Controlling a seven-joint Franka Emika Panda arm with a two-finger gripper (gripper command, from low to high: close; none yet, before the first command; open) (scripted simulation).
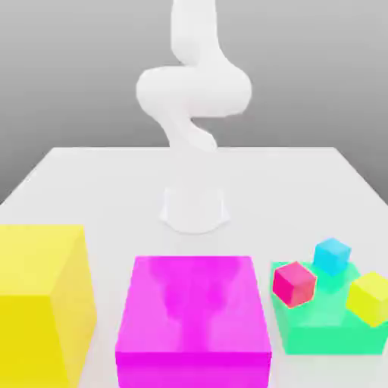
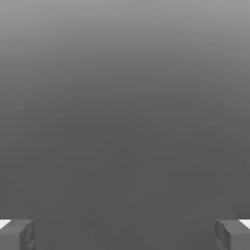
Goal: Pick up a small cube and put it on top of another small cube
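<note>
Exterior view first: the white arm point(image 1: 194, 91) rises from its base point(image 1: 194, 212) on the pale table point(image 1: 98, 182), behind the row of big boxes, its upper part running out past the frame's top edge. One cyan cube point(image 1: 332, 256) sits at the back of the low green box point(image 1: 333, 339), toward the exterior view's right, with the red-pink cube point(image 1: 294, 285) and the yellow cube point(image 1: 370, 298) nearer the front. That green box seems to serve as a raised stand for the small cubes, and the cyan one, set near both neighbours, probably calls for a careful approach so that neither gets nudged. In the hand view the gripper point(image 2: 125, 234) has its jaws spread wide with nothing between them, which suits an arm that has a cube to fetch. The magenta box point(image 1: 193, 303) and the tall yellow box point(image 1: 26, 333) look like obstacles or other possible resting places; what stands behind the tall one is hidden from this side. Its front is cut off by the frame, as is the magenta box's lower face. The one to stack on is just another small cube, perhaps the red-pink or the yellow one, so where the stack should go is uncertain.
</note>
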